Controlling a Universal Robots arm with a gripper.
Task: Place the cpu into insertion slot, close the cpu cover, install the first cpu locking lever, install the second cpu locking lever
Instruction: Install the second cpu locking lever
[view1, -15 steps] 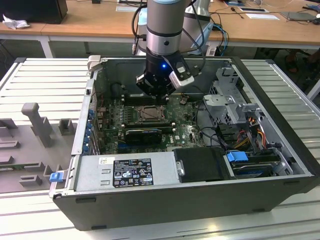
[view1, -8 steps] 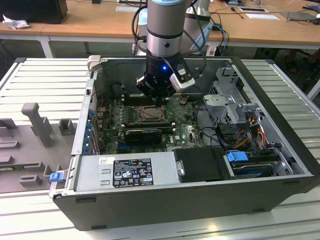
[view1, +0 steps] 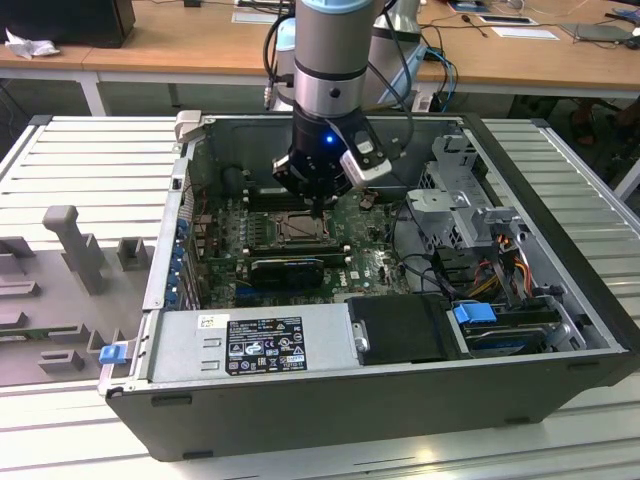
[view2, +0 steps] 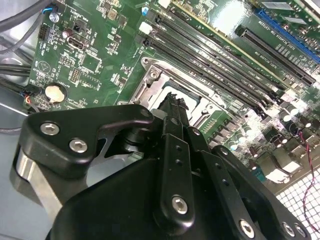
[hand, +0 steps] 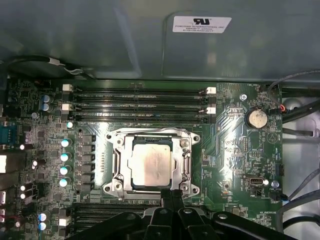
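The cpu (hand: 150, 162) lies flat in the insertion slot (hand: 114, 172), its pale metal face showing. The cpu cover (hand: 188, 150) lies down around it as a silver frame. My gripper (hand: 171, 192) is shut, its black fingertips pressed together right at the socket's edge, with nothing visible between them. In the second wrist view the gripper (view2: 175, 99) reaches down onto the insertion slot's (view2: 150, 82) metal frame. From outside, the gripper (view1: 321, 208) hangs inside the open computer case just above the insertion slot (view1: 295, 230). I cannot make out how the locking levers stand.
Long black memory slots (hand: 140, 100) run beside the socket, and a coin battery (hand: 257, 118) sits further off. A grey power supply (view1: 250, 345), a drive cage (view1: 450, 190) and loose cables (view1: 470, 265) crowd the case. A black card (view1: 290, 268) stands near the socket.
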